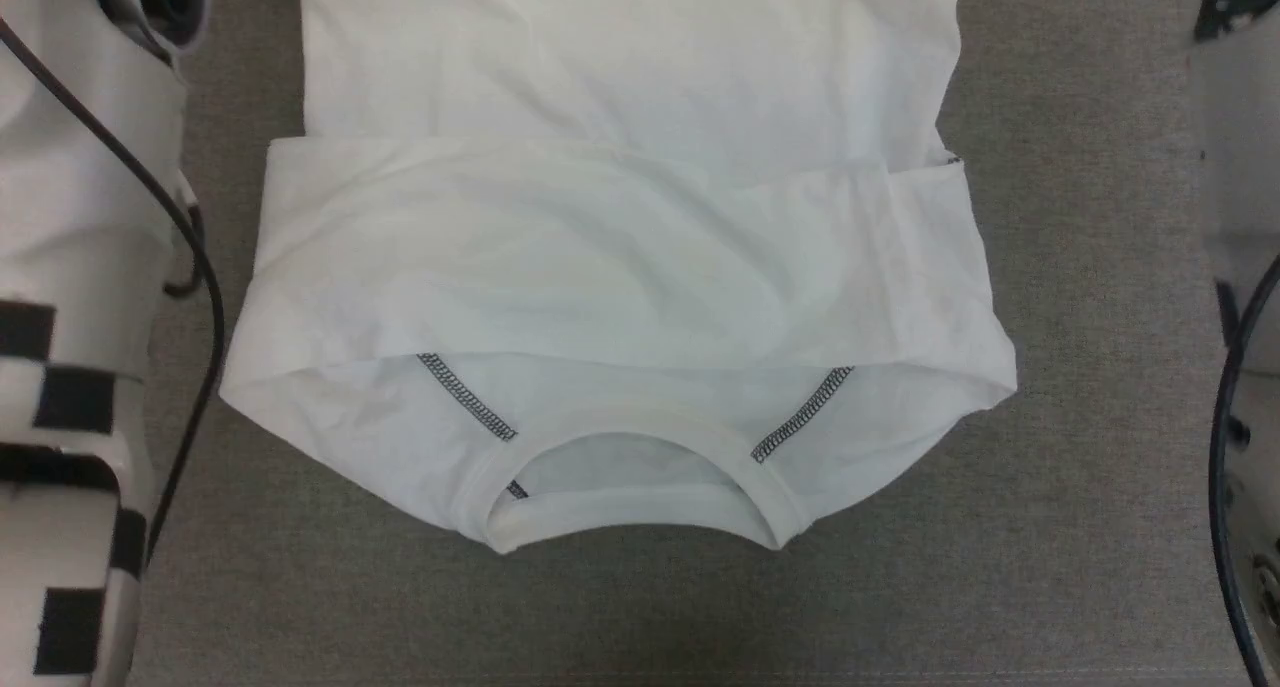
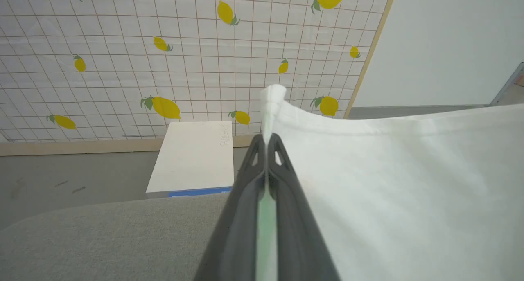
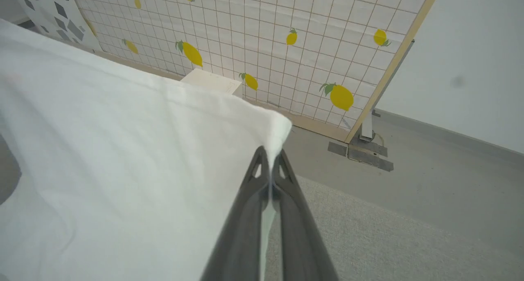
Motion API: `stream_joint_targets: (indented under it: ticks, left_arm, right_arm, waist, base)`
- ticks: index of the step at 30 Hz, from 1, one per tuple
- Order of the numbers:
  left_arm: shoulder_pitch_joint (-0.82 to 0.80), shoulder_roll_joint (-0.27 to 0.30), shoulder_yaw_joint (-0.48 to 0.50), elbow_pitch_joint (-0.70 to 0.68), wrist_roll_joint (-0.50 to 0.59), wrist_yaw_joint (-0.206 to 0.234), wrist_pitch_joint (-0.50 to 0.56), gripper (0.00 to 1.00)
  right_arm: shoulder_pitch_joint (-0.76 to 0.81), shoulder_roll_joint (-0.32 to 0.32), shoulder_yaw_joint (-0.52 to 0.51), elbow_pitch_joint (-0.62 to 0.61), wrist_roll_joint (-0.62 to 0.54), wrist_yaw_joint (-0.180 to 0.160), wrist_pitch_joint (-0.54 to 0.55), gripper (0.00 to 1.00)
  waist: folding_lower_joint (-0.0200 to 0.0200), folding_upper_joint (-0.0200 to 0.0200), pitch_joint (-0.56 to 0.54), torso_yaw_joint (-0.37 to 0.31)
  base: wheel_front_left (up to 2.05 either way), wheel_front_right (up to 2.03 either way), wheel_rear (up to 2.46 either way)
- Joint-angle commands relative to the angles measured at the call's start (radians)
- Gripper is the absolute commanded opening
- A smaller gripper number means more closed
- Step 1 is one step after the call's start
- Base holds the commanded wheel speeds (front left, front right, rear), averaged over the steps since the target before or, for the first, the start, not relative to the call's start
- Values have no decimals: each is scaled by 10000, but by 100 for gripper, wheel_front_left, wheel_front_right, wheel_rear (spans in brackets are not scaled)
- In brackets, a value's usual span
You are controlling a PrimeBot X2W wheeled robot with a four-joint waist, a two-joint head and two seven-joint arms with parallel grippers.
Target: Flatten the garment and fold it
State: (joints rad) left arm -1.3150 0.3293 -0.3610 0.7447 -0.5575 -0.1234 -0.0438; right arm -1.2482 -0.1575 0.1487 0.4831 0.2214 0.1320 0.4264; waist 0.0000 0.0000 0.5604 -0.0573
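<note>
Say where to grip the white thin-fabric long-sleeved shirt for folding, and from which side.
The white thin shirt lies with its collar nearest the robot. Pinch its two far corners from the outer sides, as the left gripper and right gripper do: corners offer a thin, free edge.

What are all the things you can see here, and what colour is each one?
garment: one, white with dark grey zigzag seams, lying on the grey surface, a band folded across its middle.
grey surface: one, grey, under the garment.
box: one, white, on the floor by the screen.
lemon screen: one, white grid with yellow lemons, behind the box.
left gripper: one, dark, shut on a garment corner.
right gripper: one, dark, shut on another garment corner.
</note>
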Motion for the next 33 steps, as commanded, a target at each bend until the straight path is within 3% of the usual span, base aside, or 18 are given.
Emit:
stream_joint_targets:
  ticks: [1,8,13,16,26,33]
  left_arm:
    - [464,34,-240,-181,-215,-64,-105,0]
    - [2855,550,-1252,-1493,-1246,-70,-799,0]
    - [4661,923,-1494,-2324,-1456,-42,-1208,0]
    - [5811,995,-1568,-2951,-1527,216,-1388,0]
    - [9156,919,-1855,-3995,-1844,1153,-1714,0]
    - [10313,898,-1690,-3973,-2230,1442,-1850,0]
  right_arm:
    - [448,-110,133,-24,249,-13,-102,0]
    - [2703,-614,590,-696,1581,-13,-215,0]
    - [4581,-914,400,-1572,2453,-13,-23,0]
    - [5846,-1032,56,-2257,2810,-13,237,0]
    - [9838,-500,-1623,-4634,3230,-13,1700,0]
    - [11281,-216,-2322,-5244,2976,-13,2349,0]
  waist:
    - [0,0,-835,295]
    - [0,0,-2463,719]
    - [0,0,-3450,1005]
    - [0,0,-3869,1166]
    - [0,0,-4356,1271]
    - [0,0,-4438,1120]
  base:
    - [0,0,0]
    - [0,0,0]
    - [0,0,0]
    - [0,0,0]
    - [0,0,0]
    - [0,0,0]
